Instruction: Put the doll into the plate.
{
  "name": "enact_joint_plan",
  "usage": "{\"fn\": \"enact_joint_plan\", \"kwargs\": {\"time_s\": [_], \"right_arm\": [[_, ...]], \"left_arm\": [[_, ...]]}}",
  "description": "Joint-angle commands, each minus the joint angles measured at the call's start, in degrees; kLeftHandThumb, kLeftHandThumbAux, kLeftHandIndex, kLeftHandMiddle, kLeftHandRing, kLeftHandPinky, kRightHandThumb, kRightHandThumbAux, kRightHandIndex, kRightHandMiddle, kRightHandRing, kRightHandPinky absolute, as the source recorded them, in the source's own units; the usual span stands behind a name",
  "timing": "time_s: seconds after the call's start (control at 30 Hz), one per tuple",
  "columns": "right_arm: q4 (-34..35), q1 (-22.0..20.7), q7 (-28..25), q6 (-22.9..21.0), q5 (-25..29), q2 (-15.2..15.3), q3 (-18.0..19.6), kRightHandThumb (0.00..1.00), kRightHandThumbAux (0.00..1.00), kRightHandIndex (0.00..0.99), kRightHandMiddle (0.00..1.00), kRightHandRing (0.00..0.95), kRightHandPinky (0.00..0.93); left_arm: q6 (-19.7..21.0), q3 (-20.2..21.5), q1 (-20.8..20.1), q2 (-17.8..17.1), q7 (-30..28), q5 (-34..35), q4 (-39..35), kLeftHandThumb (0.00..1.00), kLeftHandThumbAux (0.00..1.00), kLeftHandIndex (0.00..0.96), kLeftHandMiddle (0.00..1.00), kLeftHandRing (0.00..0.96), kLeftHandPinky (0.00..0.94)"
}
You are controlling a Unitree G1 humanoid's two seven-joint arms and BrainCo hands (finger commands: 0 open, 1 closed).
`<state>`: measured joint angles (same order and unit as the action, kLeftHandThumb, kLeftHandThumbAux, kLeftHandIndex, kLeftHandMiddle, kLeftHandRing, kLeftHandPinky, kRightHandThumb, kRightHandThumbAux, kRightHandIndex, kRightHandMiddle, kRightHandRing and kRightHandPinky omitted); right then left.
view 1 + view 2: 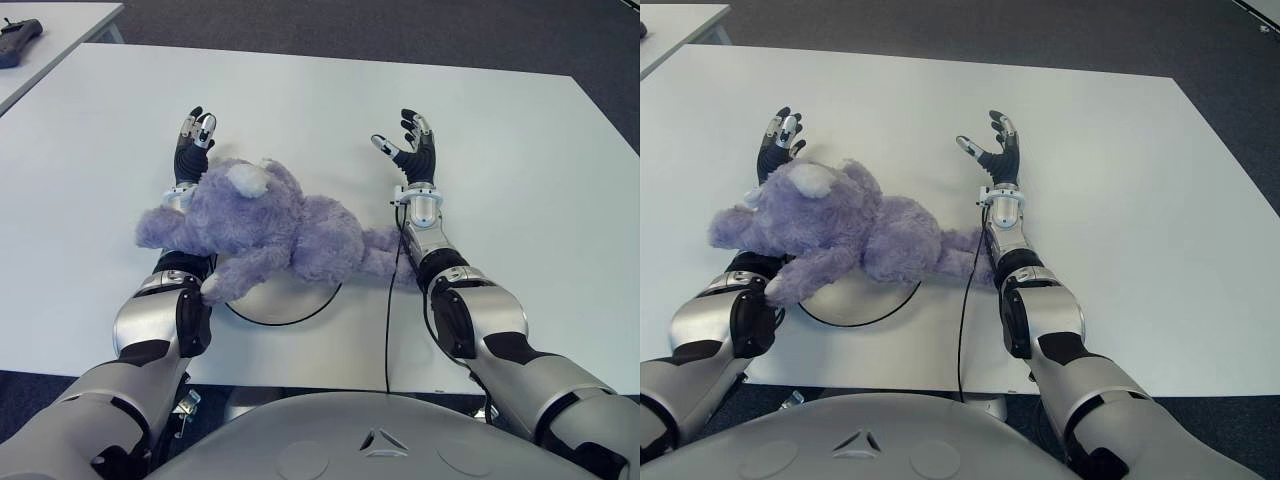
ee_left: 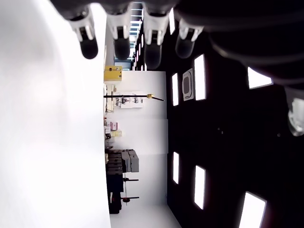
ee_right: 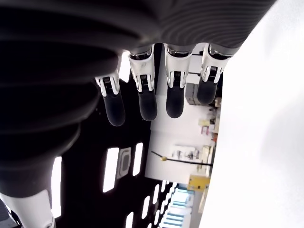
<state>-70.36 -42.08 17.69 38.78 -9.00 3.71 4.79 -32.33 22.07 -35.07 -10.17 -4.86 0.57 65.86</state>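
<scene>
Doll: fuzzy lilac plush, long shaggy pile, one pale rounded ear on top. It's sprawled sideways in the centre-left of the eye views, head end toward the left, a stubby limb hanging down toward the lower left.

Plate: flat round white disc with a thin dark rim, low centre of the frame. The doll lies across its upper part, so only the lower arc shows. Looks like the plush sits partly on it and spills past both sides.

Left hand: upper left of the doll, fingers stretched out and spread, holding nothing. Black rubbery palm, silvery finger segments. The forearm runs under the doll's head end.

Right hand: just right of centre, above the doll's tail end, fingers also splayed and empty. Its wrist view shows four dark rounded fingertips extended straight.

Table: smooth matte white top, rectangular, dark carpet past its edges.

Cable: thin black wire running down from the right wrist toward the table's near edge.
</scene>
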Motion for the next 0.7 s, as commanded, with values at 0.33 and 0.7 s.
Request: {"fn": "enact_joint_plan", "kwargs": {"time_s": [0.33,0.7], "right_arm": [[-6.86,14.58,1.34,0.46,-2.34,-4.6,-1.93,0.0,0.716,0.166,0.156,0.12,0.076],[-6.88,14.59,1.48,0.42,-2.36,-4.43,-2.31,0.0,0.714,0.177,0.161,0.124,0.083]], "left_arm": [[0.05,1.69,15.0,5.95,-1.82,3.29,8.63,0.0,0.365,0.045,0.112,0.05,0.0],[-0.29,-0.13,15.26,5.7,0.58,1.28,8.46,0.0,0.379,0.046,0.113,0.051,0.0]]}}
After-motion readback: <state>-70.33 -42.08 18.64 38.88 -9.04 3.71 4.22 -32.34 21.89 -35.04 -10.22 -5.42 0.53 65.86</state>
